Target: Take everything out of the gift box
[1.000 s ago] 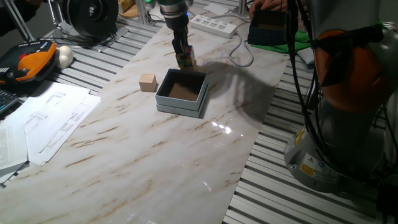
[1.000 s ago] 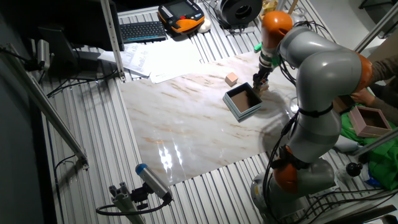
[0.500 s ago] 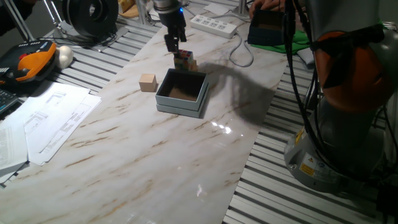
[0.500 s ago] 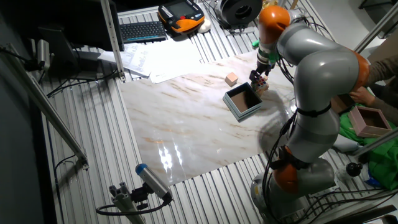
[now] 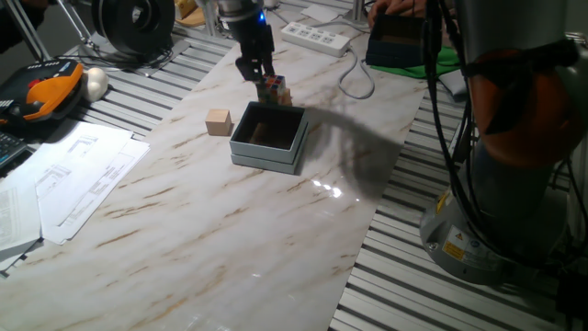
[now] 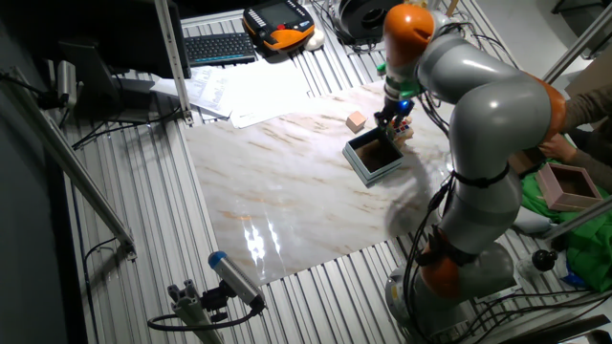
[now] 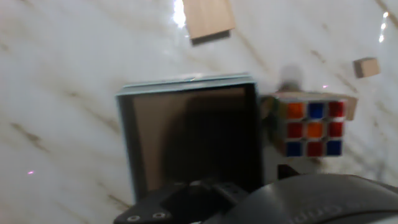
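**Nothing visible left in the box; contents out on the table**

Zero items seen inside the gift box (image 7: 189,140) in the hand view: only a dark floor, partly shadowed, with the lower edge hidden behind the hand's own housing. Sits centre of the hand view, and at upper centre of the marble tabletop (image 5: 230,221) in one fixed view. Judged emptied, or nearly so, pending sight of the hidden strip.

Multicoloured puzzle cube (image 7: 309,129) lying outside, just beside the box's right wall, with a tan edge showing behind it, possibly another block; cannot confirm. One light-tan wooden block (image 5: 218,121) left of the box, apart from it. Tiny brown wooden bit (image 7: 365,66) at upper right of the hand view, well clear.

Gripper (image 5: 254,68) above the puzzle cube in one fixed view, carrying nothing that can be seen; spread of the fingers too small and blurred to tell.

Surroundings: papers (image 5: 78,179) at left, orange handheld unit (image 5: 46,92) at upper left, power strip (image 5: 317,37) and dark box on green cloth (image 5: 400,41) along the top. No obstruction to the box noted.
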